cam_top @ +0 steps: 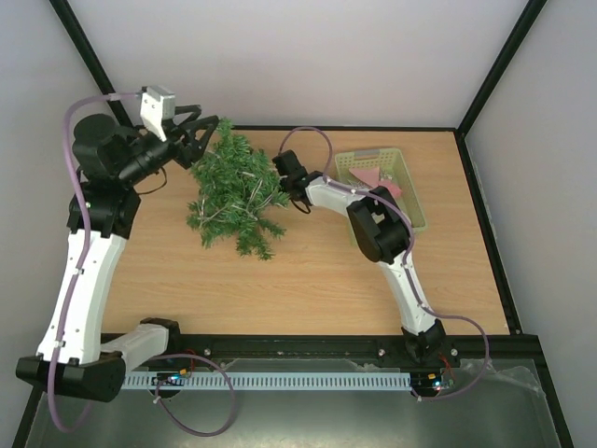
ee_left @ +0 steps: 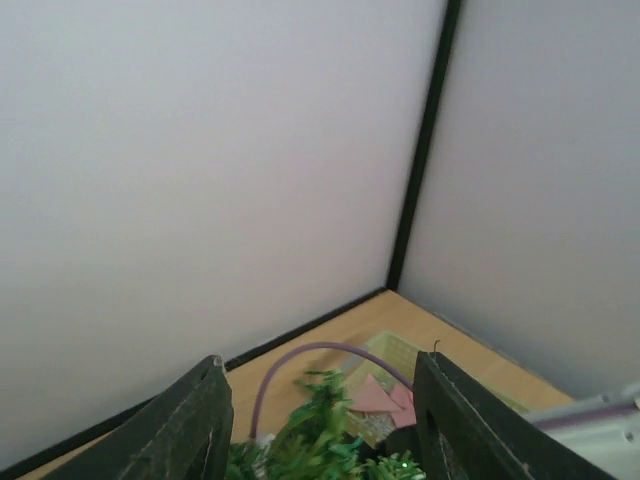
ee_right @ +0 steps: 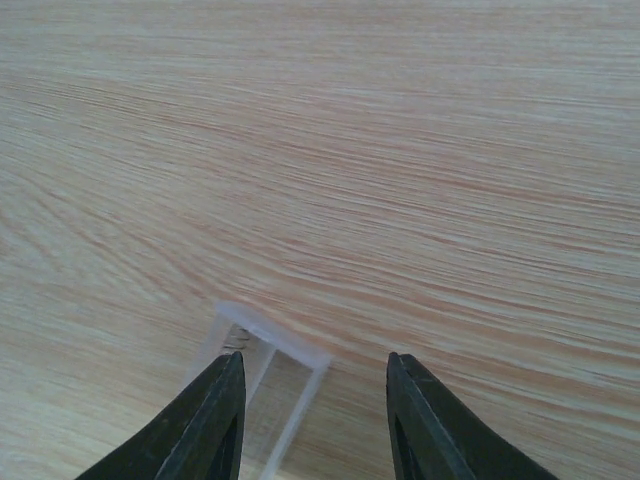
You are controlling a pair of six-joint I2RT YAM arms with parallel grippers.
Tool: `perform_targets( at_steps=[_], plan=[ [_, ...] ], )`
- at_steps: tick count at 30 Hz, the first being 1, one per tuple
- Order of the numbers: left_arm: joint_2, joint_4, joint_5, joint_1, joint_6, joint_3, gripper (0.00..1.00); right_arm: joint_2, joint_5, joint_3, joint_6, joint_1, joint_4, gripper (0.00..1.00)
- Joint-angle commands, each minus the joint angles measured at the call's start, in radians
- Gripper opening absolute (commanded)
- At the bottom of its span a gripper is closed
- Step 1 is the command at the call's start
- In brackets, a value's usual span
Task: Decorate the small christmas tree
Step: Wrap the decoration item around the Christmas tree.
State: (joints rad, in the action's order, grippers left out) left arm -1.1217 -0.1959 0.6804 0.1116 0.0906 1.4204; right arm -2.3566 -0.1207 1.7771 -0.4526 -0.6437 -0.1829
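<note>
Wooden table (cam_top: 308, 280) holds the small christmas tree (cam_top: 231, 191), tip pointing far-left.

Top view: fixed, high over the near edge, looks down and forward across the whole desk (cam_top: 308, 280), far off. Left wrist view: rides the left hand (ee_left: 322, 365), tilted up toward the rear corner post (ee_left: 424, 150), mid range. The small christmas tree (ee_left: 320, 445) and green basket (ee_left: 400, 348) sit at its bottom edge, and the top view shares both. Right wrist view: on the right hand (ee_right: 313, 362), very close, faces down at the desk wood, its only overlap with the top view.
</note>
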Motion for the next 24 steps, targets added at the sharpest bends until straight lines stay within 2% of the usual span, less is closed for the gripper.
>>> perform_targets(
  at_steps=[1,6,9,16,19,22,24],
  plan=[
    [0.091,0.08,-0.24,-0.006,0.114,-0.068,0.55,-0.04,0.056,0.054,0.004,-0.001,-0.082,0.37],
    [0.186,0.065,-0.497,-0.006,0.134,-0.113,0.59,-0.068,0.071,0.095,0.006,-0.006,-0.115,0.37],
    [0.235,0.049,-0.604,-0.006,0.117,-0.138,0.6,-0.071,0.115,0.104,0.008,-0.007,-0.154,0.37],
    [0.307,0.006,-0.702,0.004,0.069,-0.231,0.65,-0.02,0.188,0.046,0.001,-0.008,-0.205,0.34],
    [0.333,0.011,-0.757,0.008,0.015,-0.305,0.68,0.032,0.209,-0.02,-0.009,-0.008,-0.203,0.33],
    [0.342,0.013,-0.869,0.005,0.001,-0.392,0.68,0.085,0.214,-0.097,-0.015,-0.015,-0.203,0.33],
    [0.336,0.005,-0.891,-0.003,0.015,-0.427,0.68,0.121,0.22,-0.152,-0.021,-0.017,-0.21,0.33]
  ],
)
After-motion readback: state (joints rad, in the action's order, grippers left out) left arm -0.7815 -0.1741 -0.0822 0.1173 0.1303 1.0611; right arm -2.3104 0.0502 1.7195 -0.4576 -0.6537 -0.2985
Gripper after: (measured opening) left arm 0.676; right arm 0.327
